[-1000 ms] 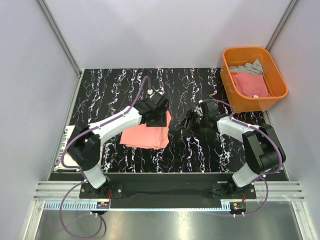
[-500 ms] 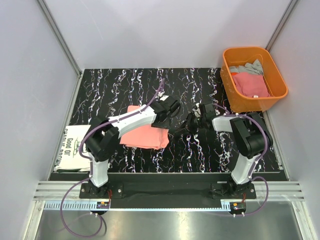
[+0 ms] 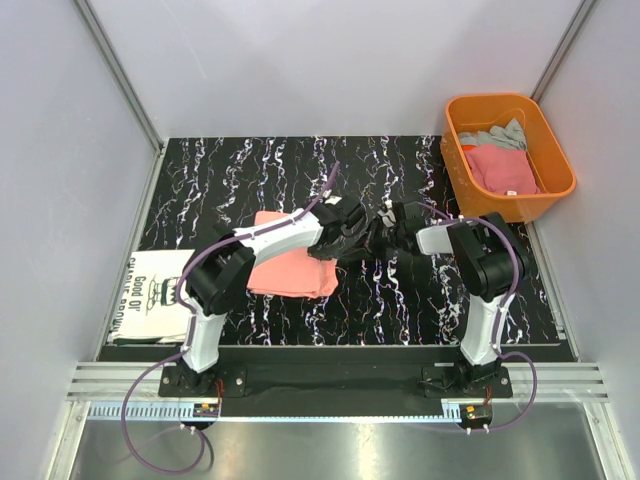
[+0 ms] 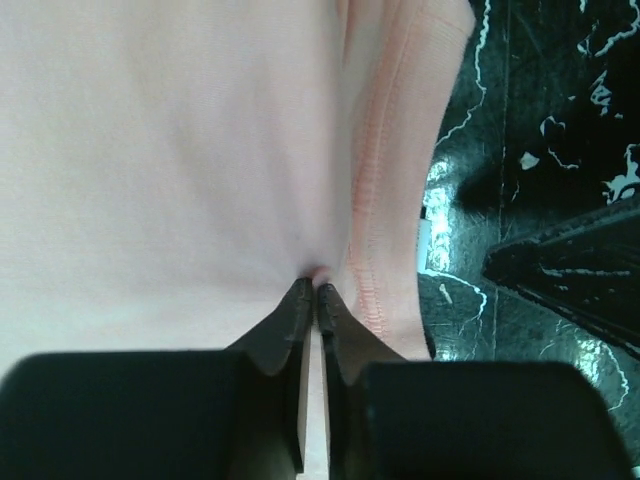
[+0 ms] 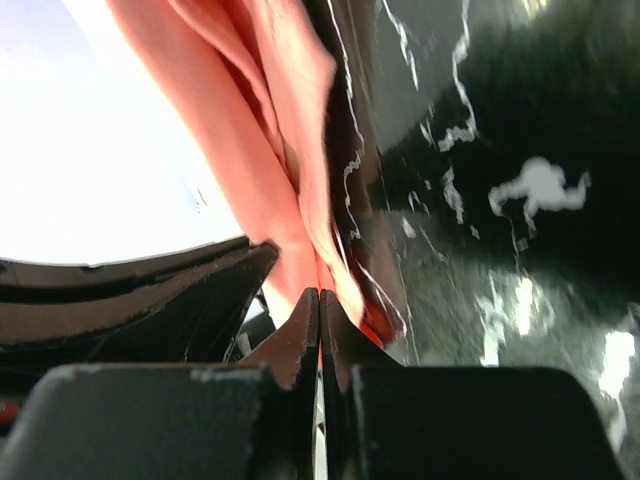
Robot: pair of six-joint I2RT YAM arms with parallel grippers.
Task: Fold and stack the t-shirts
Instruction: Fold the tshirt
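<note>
A folded salmon-pink t-shirt lies on the black marble table, left of centre. Both grippers meet at its right edge. My left gripper is shut, with a small pucker of the pink cloth pinched between its tips beside the stitched hem. My right gripper comes from the right and is shut just to the right of the same shirt, its tips low on the table. A white t-shirt with black lettering lies folded at the table's left edge.
An orange plastic tub stands at the back right, holding a deeper pink tee and a grey one. Grey walls close in the table on three sides. Both arms reach across the middle, close together.
My left gripper came down at the pink shirt's right edge and closed on it. My right gripper moved left towards the same edge and closed.
</note>
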